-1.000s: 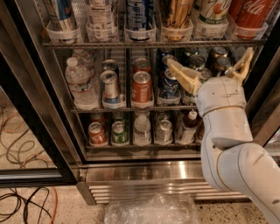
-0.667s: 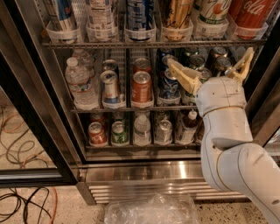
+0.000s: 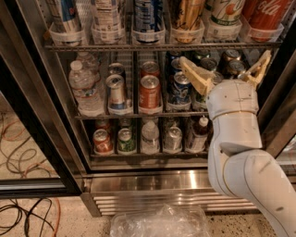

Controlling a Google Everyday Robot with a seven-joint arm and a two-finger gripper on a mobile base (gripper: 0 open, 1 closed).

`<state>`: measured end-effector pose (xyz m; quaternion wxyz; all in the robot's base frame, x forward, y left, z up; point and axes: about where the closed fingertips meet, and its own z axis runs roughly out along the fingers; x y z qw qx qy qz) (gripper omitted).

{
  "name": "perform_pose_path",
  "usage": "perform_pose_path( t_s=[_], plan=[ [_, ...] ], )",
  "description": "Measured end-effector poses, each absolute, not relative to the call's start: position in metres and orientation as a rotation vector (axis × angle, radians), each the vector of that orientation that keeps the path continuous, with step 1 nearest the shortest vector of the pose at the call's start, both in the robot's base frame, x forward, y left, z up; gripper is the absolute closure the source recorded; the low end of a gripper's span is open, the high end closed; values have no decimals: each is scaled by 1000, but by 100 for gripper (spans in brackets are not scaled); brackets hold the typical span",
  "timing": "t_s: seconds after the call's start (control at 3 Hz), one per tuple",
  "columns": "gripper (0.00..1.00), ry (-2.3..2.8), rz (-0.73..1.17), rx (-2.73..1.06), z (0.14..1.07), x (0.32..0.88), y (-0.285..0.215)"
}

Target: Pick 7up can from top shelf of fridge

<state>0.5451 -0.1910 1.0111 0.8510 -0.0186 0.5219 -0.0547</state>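
1. Locate the 7up can (image 3: 226,10). It stands on the top shelf (image 3: 115,46) of the fridge (image 3: 152,181), in a clear holder near the right end, between a gold can (image 3: 187,13) and the red Coca-Cola can (image 3: 267,13).
2. Check the gripper (image 3: 225,58). It sits in front of the second rack, below the top shelf and roughly under the target. Its fingers (image 3: 196,75) are spread wide and hold nothing.
3. Raise the gripper above the holder rim before advancing; the shelf's wire front edge likely blocks a low approach.
4. Centre the jaws on the can body, one finger in each gap beside the neighbours. The gaps look narrow, so a skewed entry may nudge either can.
5. Close only when the can sits well between the fingers, then lift it clear of the holder before retracting.
6. Surroundings: a speckled floor (image 3: 69,222), loose cables (image 3: 18,216) at left, and crumpled clear plastic (image 3: 157,222) by the fridge base.
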Motion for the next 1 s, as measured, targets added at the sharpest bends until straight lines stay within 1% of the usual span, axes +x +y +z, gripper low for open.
perform_pose_path(
  t_s=[0.67,1.0],
  plan=[
    [0,1028,-139,-62,1021,564,-190],
    [0,1025,-141,-63,1022,564,-189]
  ],
)
